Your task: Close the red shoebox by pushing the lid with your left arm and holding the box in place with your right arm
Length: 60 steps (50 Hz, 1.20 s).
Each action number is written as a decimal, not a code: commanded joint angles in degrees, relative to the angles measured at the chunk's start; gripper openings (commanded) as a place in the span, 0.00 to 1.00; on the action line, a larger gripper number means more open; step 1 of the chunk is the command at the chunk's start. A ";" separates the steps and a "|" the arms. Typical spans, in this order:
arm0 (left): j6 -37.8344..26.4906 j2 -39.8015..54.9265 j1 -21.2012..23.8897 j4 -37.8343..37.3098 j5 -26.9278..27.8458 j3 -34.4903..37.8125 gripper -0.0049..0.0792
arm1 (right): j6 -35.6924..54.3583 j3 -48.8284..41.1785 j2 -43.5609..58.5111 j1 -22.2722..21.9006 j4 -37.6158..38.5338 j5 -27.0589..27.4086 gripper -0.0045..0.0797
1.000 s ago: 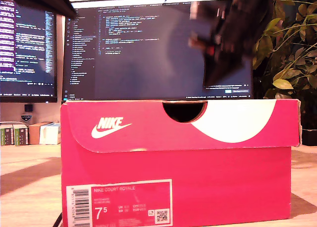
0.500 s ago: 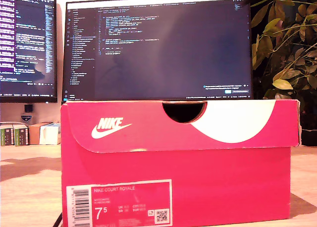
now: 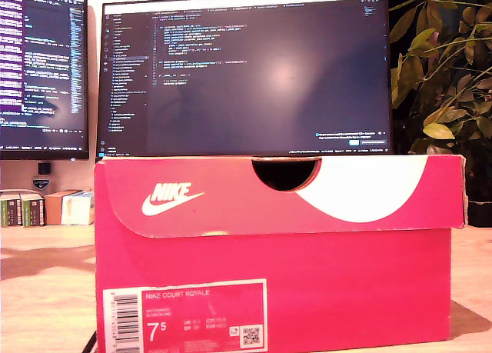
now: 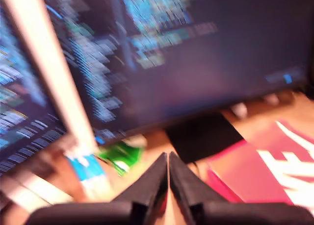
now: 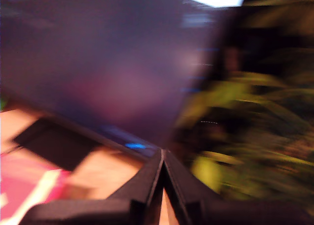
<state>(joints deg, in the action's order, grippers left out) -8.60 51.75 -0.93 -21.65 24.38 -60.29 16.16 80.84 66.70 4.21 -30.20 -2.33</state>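
Shoebox (image 3: 277, 291): red cardboard, matt, smooth; the lid (image 3: 231, 191) carries a white printed logo and a white printed area. At 7 o'clock on the front face, a red paper label (image 3: 184, 316), matt, with white print. Table (image 3: 38, 291): light wood-look surface, low sheen. Monitor (image 3: 254, 68): glossy screen with a soft reflection. My first gripper (image 4: 168, 159) and my second gripper (image 5: 162, 156): black, matt, plastic-looking fingers, tips pressed together.
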 commanded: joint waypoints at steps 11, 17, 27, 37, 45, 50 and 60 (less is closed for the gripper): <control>0.02 -2.54 -1.90 -0.72 3.98 0.94 0.04 | 0.15 -0.92 -10.12 -2.71 -1.40 -0.09 0.04; -0.31 -4.79 -2.08 -0.94 3.63 2.27 0.04 | 0.13 -5.07 -14.01 -2.78 -1.05 -0.07 0.04; -0.39 -10.01 -3.08 -1.57 3.10 4.76 0.04 | -1.42 -16.48 -22.05 -2.80 2.91 -0.07 0.04; -0.37 -15.43 -3.15 -3.72 2.38 7.74 0.04 | -3.13 -25.11 -29.81 -2.78 4.28 -0.13 0.04; 1.03 -20.63 -3.15 -4.11 2.21 10.88 0.04 | -4.48 -29.99 -35.85 -2.73 5.73 -0.46 0.04; 2.45 -23.45 -3.15 -4.07 2.19 13.53 0.04 | -5.60 -32.57 -39.04 -2.73 6.32 -1.05 0.04; 3.69 -30.14 -3.15 -4.20 1.66 18.67 0.04 | -6.71 -37.99 -44.63 -2.73 6.78 -2.43 0.04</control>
<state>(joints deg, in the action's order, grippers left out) -5.85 23.11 -3.88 -26.17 26.44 -43.38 10.11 45.12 22.83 1.85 -23.62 -4.58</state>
